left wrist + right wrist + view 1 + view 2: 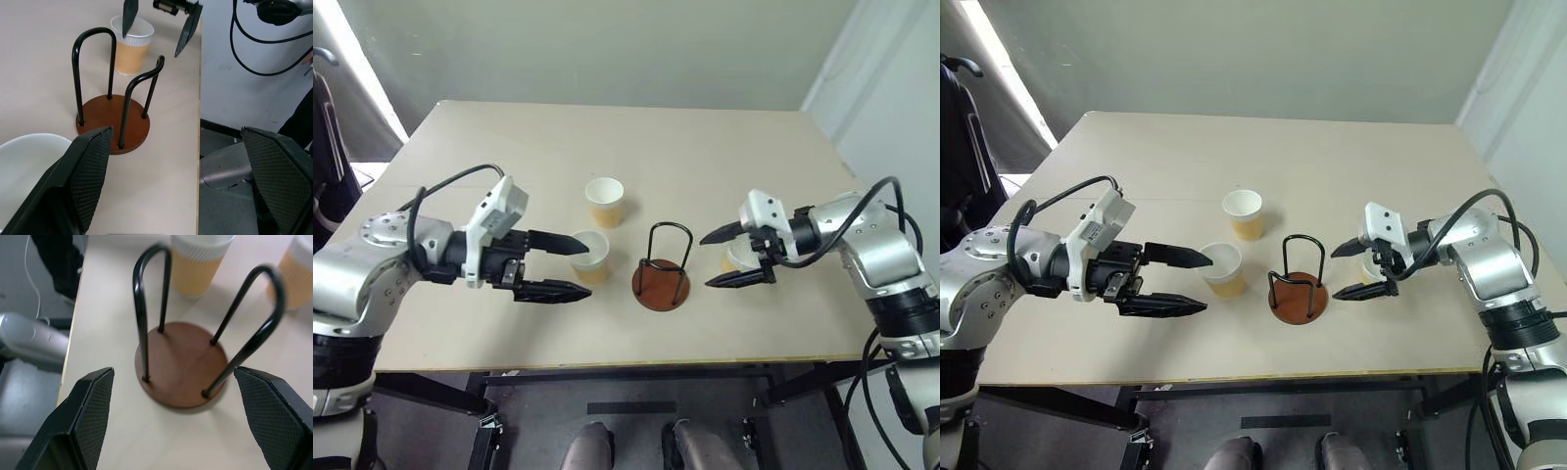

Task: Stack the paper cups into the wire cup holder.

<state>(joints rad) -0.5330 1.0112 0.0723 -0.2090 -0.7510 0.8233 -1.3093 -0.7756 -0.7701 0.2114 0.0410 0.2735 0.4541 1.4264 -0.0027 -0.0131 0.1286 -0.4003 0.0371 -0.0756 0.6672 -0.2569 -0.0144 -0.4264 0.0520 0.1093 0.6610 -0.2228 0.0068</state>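
Observation:
The wire cup holder (662,274), black loops on a round reddish-brown base, stands empty near the table's front middle. One paper cup (605,202) stands upright behind it to the left. A second paper cup (591,257) stands just left of the holder, at the tips of my open left gripper (584,266); one finger lies over its rim, and I cannot tell whether they touch. A third cup (131,46) stands upright right of the holder, partly hidden behind my right gripper (705,262). That gripper is open, holds nothing, and points at the holder from the right.
The beige table (705,147) ends a short way in front of the holder and under my right arm. A dark chair (328,137) stands off the left edge. Black cables loop over both forearms.

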